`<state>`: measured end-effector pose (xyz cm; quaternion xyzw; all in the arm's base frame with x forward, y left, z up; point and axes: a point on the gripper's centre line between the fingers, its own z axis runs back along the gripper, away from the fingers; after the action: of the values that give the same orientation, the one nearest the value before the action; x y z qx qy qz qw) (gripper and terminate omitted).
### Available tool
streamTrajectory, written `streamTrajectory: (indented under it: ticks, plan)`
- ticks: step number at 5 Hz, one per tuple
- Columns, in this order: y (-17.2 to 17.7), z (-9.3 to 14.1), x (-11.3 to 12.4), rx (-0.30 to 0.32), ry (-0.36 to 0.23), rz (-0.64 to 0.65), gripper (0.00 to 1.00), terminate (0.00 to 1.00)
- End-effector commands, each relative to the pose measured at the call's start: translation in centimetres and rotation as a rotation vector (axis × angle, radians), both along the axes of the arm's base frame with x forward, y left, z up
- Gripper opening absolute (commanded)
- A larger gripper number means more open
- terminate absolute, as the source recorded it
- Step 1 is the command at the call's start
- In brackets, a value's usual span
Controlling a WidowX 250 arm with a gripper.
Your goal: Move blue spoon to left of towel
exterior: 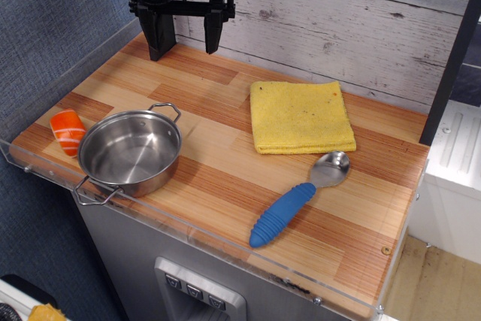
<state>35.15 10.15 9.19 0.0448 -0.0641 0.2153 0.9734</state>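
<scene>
The blue spoon [294,202] lies on the wooden table in front of the towel, silver bowl toward the back right, ribbed blue handle pointing to the front left. The yellow towel [301,116] lies flat at the middle right of the table. My gripper [186,41] hangs open and empty above the back left of the table, well away from the spoon and left of the towel.
A steel pot [131,152] with two handles stands at the front left. An orange-and-white striped object [68,131] lies beside it at the left edge. A clear rim [225,234] runs along the table's front edge. A plank wall [338,28] stands behind.
</scene>
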Motion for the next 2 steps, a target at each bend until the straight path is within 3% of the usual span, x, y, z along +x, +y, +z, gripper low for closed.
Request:
streamTrajectory:
  ticks: [1, 2]
  plan:
    - [0.0, 0.0, 0.0, 0.0, 0.0, 0.0, 1.0, 0.0]
    - [-2.1, 0.1, -1.7, 0.013, 0.029, -0.021, 1.0, 0.0]
